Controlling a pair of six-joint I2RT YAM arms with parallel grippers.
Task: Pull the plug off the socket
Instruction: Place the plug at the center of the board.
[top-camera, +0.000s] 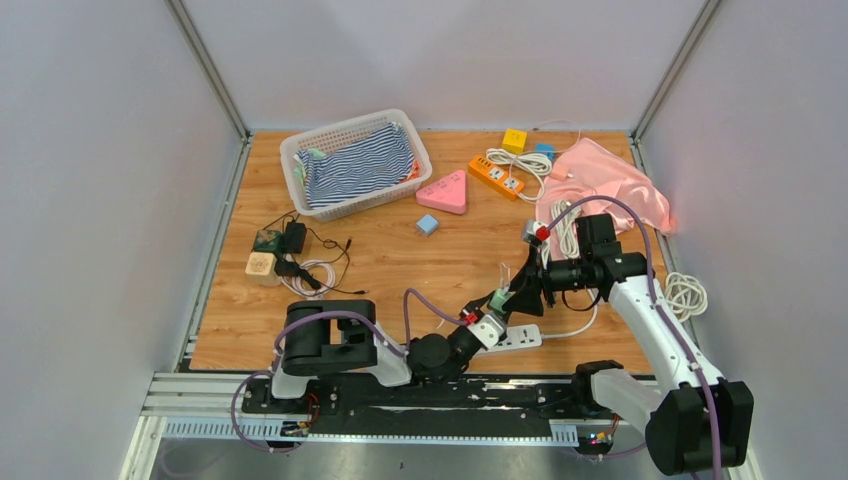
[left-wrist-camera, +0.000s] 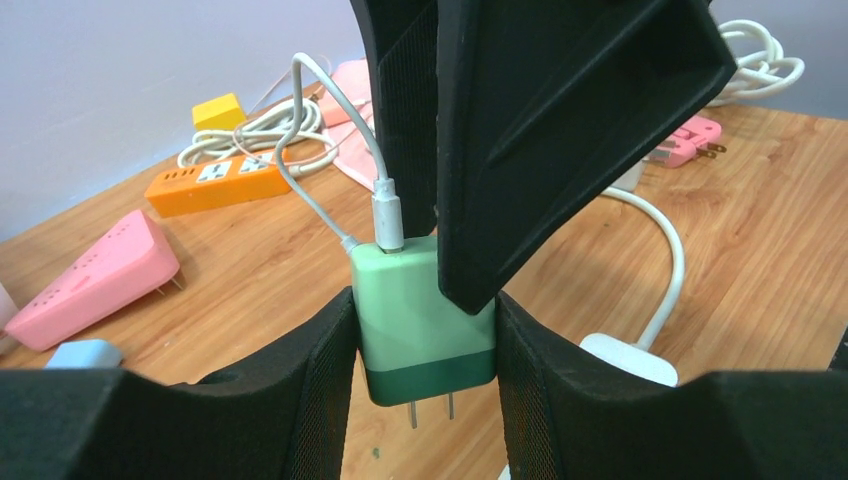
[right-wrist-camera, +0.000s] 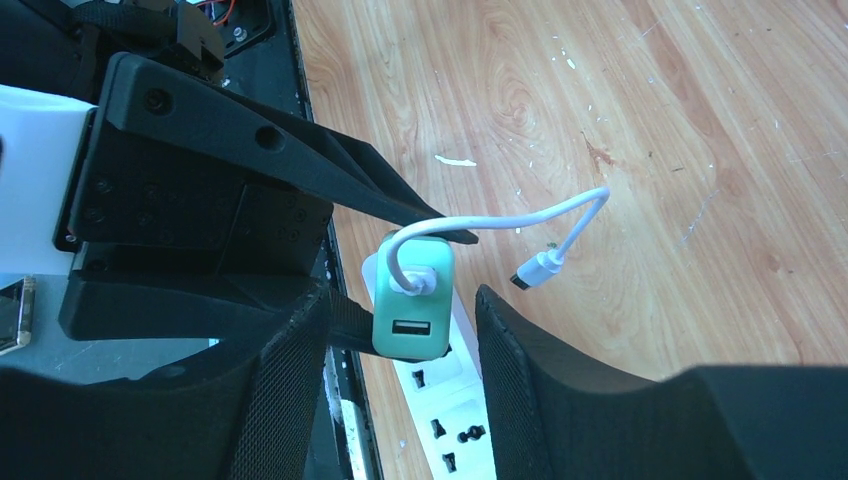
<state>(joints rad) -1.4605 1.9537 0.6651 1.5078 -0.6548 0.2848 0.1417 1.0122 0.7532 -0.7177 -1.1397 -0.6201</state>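
Top external view is showing a light wooden desk (top-camera: 420, 270) closed in by plain grey walls (top-camera: 110, 200). A white plastic basket (top-camera: 335, 130) of blue-and-white striped cloth (top-camera: 355, 165) is sitting at the back left, with a pink triangular power strip (top-camera: 445, 192) and a long orange power strip (top-camera: 497, 177) lying to its right. A crumpled pink cloth (top-camera: 610, 180) is spreading at the back right, and a tangle of black cables and small adapters (top-camera: 295, 255) is resting at the left. A white power strip (top-camera: 520, 337) is lying at the near edge, between the two bases. The left arm (top-camera: 440, 352) is stretching low and rightward across the front of the desk, and the left jaws are clamping a mint-green wall charger plug (left-wrist-camera: 425, 310) by its two sides, black fingers (left-wrist-camera: 300, 400) pressing flat against it. The plug is hanging in the air just above the white power strip, its two metal prongs (left-wrist-camera: 430, 410) bare and out of any socket, with a white USB cable (left-wrist-camera: 320, 120) looping from its top. The right arm (top-camera: 655, 325) is bending in from the right, wrist turned toward the left arm. The right jaws are standing wide, their fingers (right-wrist-camera: 290, 400) straddling the plug's cable end with a gap showing on each side in the right wrist view.
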